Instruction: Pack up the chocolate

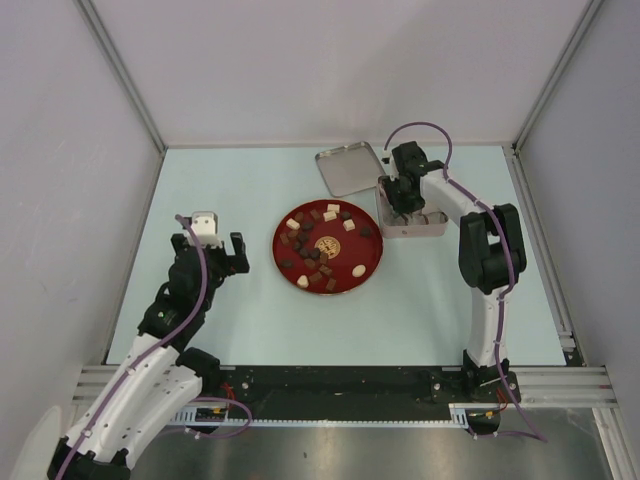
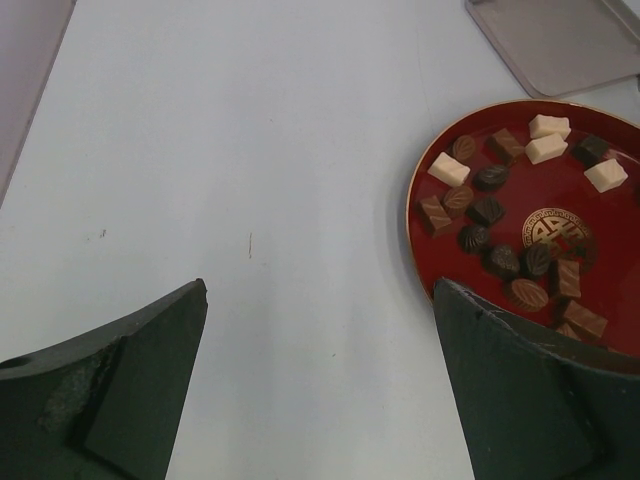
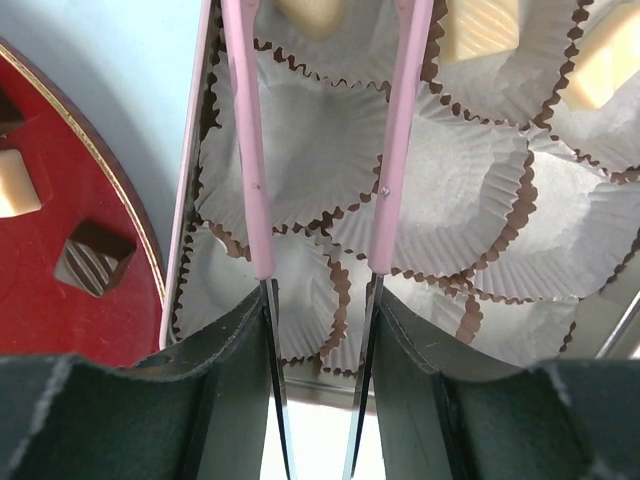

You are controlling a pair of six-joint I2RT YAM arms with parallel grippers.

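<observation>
Right gripper point(image 3: 318, 325) is clamping pink tongs point(image 3: 247, 150) over tin's point(image 3: 188, 230) cups point(image 3: 450, 200), placing; tips cropped, load unclear. Next: picking chocolate point(image 1: 348, 225) off plate point(image 1: 276, 245) beside tin.

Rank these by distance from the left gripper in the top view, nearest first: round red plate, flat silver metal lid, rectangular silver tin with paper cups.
From the left gripper:
1. Round red plate, just to its right.
2. Flat silver metal lid, beyond the plate, farther back.
3. Rectangular silver tin, farthest, on the right side.
</observation>
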